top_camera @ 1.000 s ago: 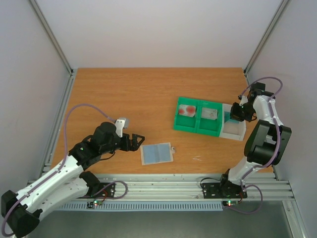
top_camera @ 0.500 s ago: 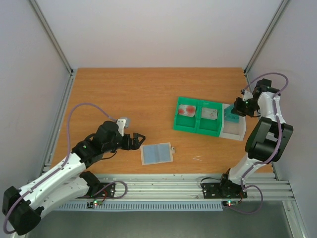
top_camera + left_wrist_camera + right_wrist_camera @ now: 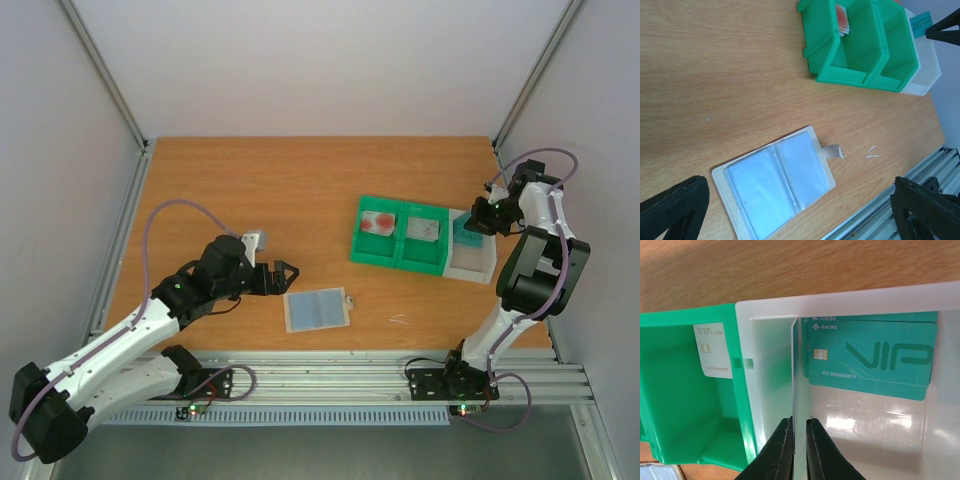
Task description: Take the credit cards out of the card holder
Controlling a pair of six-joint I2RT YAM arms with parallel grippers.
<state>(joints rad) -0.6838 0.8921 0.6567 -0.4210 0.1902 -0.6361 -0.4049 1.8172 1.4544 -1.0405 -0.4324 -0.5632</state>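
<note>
The card holder (image 3: 316,310) lies open and flat on the table near the front; in the left wrist view (image 3: 775,182) its two pockets look pale blue with no card showing. My left gripper (image 3: 284,274) is open wide and empty, just left of the holder and above it (image 3: 800,202). My right gripper (image 3: 470,226) is over the clear box (image 3: 472,264). Its fingers (image 3: 812,450) are slightly open around a thin card seen edge-on (image 3: 796,390), colour unclear. Teal cards (image 3: 872,357) lie in the box. A white-and-red card (image 3: 378,223) and a greyish card (image 3: 425,229) lie in the green tray (image 3: 398,259).
The green tray and the clear box (image 3: 840,295) stand side by side at the right. A white VIP card (image 3: 713,350) leans in the green compartment beside the box. White scraps (image 3: 871,152) lie near the front rail (image 3: 330,375). Frame posts stand at the back corners.
My left gripper has moved a little up and to the right, closer to the holder's far left corner. My right gripper has shifted slightly back over the clear box.
</note>
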